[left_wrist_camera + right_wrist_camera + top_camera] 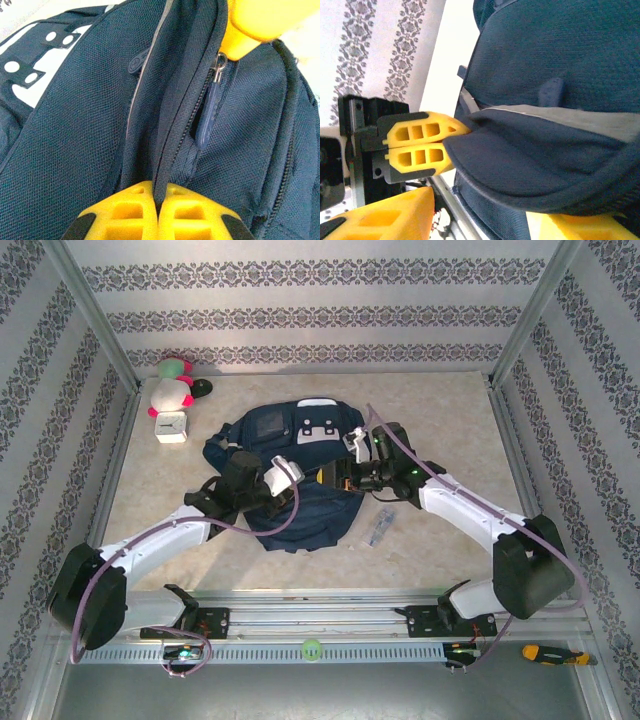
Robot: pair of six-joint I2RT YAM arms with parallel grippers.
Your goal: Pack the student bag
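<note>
Bag (262, 430) mid-counter (440, 430). Left jaws clamp its pocket edge; right jaws parted beside the zip pull (210, 112). I'd call this the unzipping step. Next I must pinch that pull squarely.

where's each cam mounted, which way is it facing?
Top external: above and behind the bases, looking down at the table; left arm, right arm, student bag between.
Left wrist: on the left arm, facing the bag's zipper; left fingers shut on its fabric.
Right wrist: on the right arm, facing the bag's side; right fingers apart.
Shared: each wrist view catches the other arm's fingers.
</note>
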